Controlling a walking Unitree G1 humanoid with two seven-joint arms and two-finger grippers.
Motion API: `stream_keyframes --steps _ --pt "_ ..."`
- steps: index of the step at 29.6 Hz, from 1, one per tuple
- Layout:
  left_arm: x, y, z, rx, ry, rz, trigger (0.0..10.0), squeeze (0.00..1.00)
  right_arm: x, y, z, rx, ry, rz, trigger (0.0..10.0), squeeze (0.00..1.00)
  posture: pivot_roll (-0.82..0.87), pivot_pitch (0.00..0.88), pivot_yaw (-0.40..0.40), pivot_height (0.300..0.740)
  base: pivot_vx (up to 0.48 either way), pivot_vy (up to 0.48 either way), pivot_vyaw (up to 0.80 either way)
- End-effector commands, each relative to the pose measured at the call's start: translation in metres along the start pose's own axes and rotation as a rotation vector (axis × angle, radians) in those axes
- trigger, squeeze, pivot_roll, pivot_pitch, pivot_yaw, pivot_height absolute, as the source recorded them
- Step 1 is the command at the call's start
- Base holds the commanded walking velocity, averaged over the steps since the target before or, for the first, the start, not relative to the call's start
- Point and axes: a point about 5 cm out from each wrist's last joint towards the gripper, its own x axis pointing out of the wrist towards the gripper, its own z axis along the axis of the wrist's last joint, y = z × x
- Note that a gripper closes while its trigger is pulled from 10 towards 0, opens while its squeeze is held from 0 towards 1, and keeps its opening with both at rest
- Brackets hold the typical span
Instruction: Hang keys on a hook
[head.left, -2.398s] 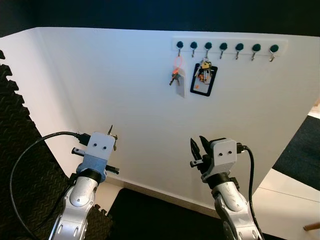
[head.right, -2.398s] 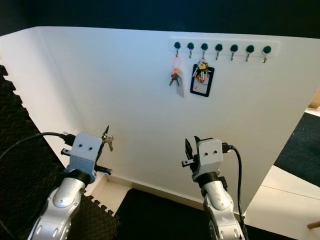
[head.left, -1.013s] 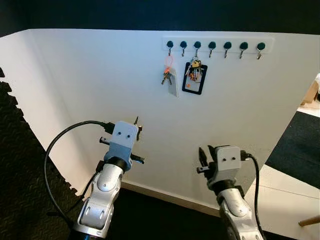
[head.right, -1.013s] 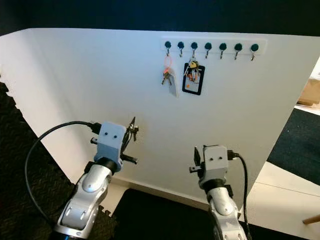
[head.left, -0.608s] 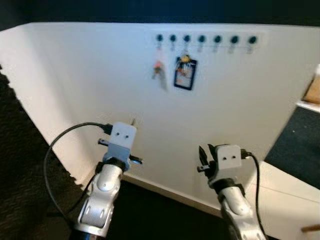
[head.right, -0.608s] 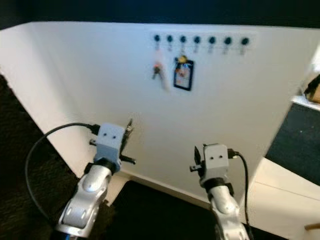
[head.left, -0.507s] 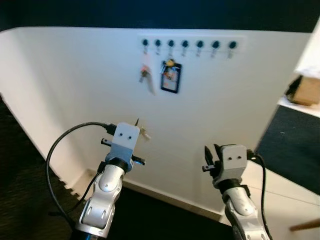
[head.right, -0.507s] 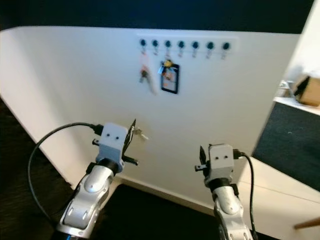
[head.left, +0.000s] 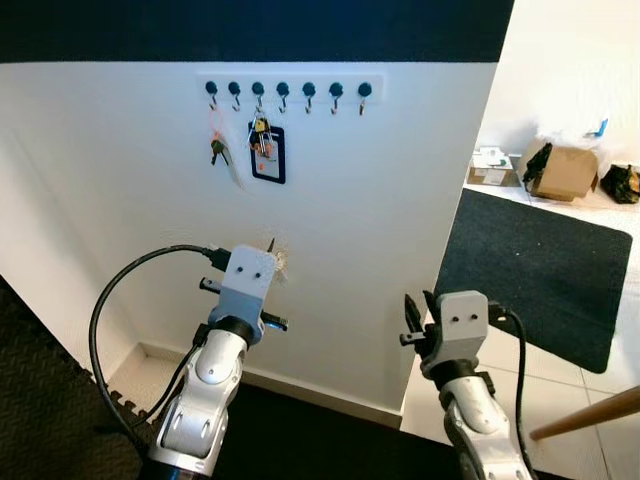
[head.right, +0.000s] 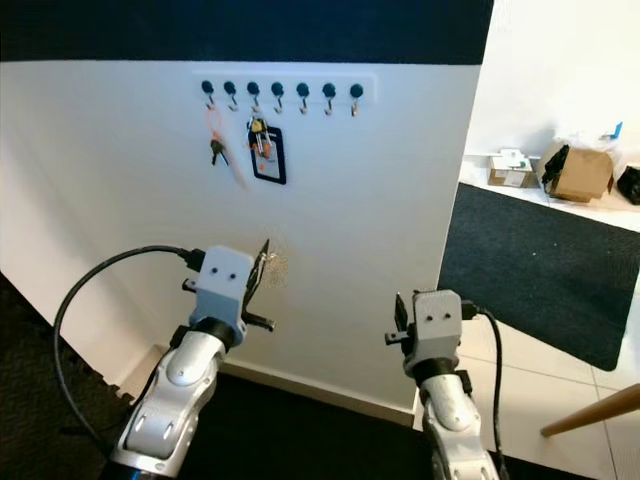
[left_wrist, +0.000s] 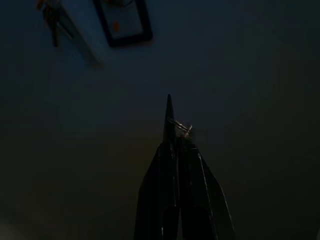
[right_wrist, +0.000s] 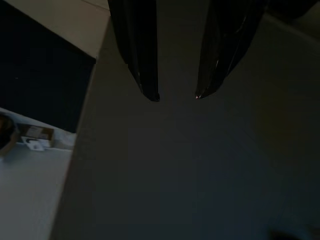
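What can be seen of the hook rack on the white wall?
The hook rack is a narrow white strip mounted level, high on the white wall, just under the dark band. It carries seven dark round knobs in a row, each with a small hook below. The first hook from the left holds keys on an orange loop; the third holds a key bunch with a black-framed card. The other five hooks look bare.

Hook rack above left pincer
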Motion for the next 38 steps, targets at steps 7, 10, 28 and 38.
stream_keyframes --steps 7,10,28,38 --pt "-0.001 0.003 -0.003 0.017 0.008 0.016 10.0 0.0 -0.001 0.002 -0.003 0.005 0.012 0.006 10.0 0.0 0.05 0.17 0.075 0.74 0.0 0.0 0.0" --pt "-0.001 0.004 -0.004 0.017 0.01 0.019 10.0 0.0 -0.001 0.003 -0.003 0.007 0.01 0.007 10.0 0.0 0.05 0.171 0.075 0.74 0.0 0.0 0.0" --pt "0.043 0.041 0.043 0.054 -0.121 0.114 10.0 0.0 0.011 0.017 0.018 0.027 -0.061 0.038 10.0 0.0 0.05 0.213 0.091 0.74 0.0 0.0 0.0" --pt "0.071 0.06 0.11 0.514 -0.334 0.166 10.0 0.0 0.007 0.013 0.017 0.021 -0.059 0.022 10.0 0.0 0.05 0.203 0.102 0.74 0.0 0.0 0.0"
